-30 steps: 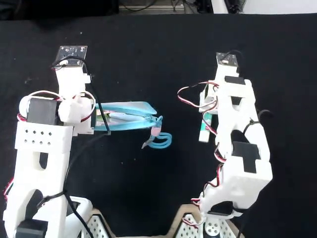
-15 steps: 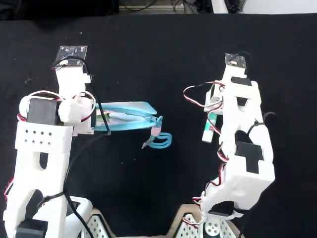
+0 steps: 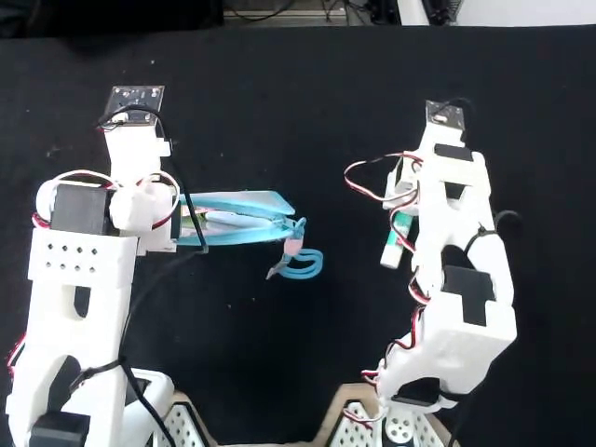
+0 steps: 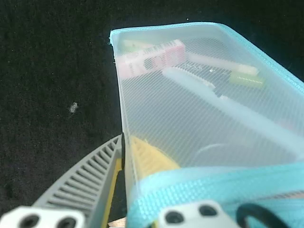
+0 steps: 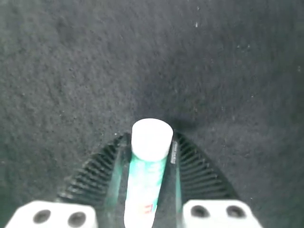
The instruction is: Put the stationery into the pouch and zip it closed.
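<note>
**A:** Why is the left hand (image 4: 126,147) clamped on the end of the pouch (image 3: 237,219)?

**B:** To steady it, I'd judge, with the mouth turned toward the other arm. It sits left of centre on the table (image 3: 279,93), with pens (image 4: 228,102) inside.

**A:** And the right hand (image 5: 151,142)?

**B:** It is opening around 1 green stick (image 5: 142,190) with a white cap. The stick is well apart from the pouch and is probably the next thing to go in.
</note>
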You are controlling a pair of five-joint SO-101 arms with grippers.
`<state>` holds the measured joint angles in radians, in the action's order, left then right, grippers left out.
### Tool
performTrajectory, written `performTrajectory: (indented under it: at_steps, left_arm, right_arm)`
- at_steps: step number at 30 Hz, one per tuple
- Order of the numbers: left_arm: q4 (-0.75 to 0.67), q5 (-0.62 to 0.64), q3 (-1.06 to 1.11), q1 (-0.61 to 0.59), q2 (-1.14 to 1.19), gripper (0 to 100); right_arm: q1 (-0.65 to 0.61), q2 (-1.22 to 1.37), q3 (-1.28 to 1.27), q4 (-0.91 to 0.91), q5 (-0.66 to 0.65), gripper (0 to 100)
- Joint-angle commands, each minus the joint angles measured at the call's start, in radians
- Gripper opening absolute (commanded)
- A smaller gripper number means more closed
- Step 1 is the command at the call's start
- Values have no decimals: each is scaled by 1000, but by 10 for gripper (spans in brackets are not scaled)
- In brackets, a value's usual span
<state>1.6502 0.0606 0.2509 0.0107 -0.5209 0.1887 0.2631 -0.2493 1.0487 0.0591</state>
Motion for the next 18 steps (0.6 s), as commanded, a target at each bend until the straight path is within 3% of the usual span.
performTrajectory:
  at_steps: [1,5,14,18]
  left_arm:
    - [-2,2,39,-12,9,30]
    - [-2,2,39,-13,8,30]
    - [-2,2,39,-12,11,30]
    - [-2,2,39,-12,11,30]
  right_arm:
    - [12,-65,25,8,12,120]
    - [12,-65,28,-8,21,120]
    - [58,-59,59,-20,258,125]
    - [31,-64,59,-9,259,191]
